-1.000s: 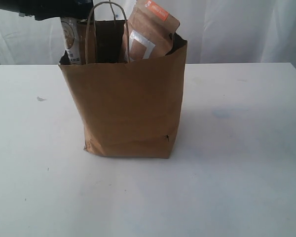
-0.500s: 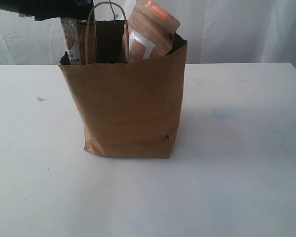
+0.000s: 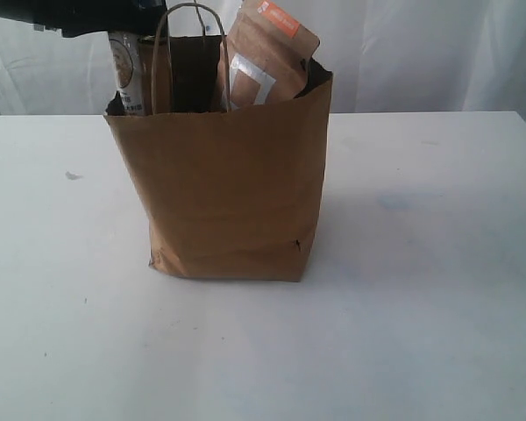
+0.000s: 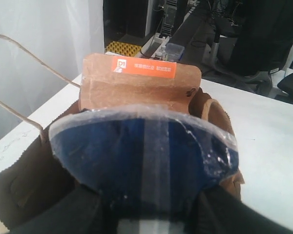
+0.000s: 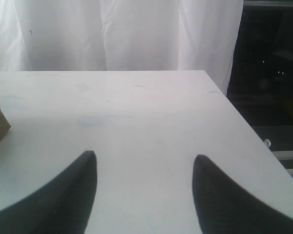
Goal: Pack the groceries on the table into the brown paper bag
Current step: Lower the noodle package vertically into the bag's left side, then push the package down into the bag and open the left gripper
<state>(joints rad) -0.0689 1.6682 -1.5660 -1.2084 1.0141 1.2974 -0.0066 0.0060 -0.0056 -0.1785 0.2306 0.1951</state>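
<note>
Nothing moved in the last second: the left gripper (image 4: 149, 217) stayed clamped on the noodle pack (image 4: 136, 156), partly inside the left side of the bag (image 3: 228, 193), the right gripper (image 5: 144, 190) gaped empty, so release was probably pending.

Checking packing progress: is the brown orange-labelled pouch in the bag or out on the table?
In: the pouch stands inside the brown paper bag, its orange-labelled top poking above the rim.
</note>
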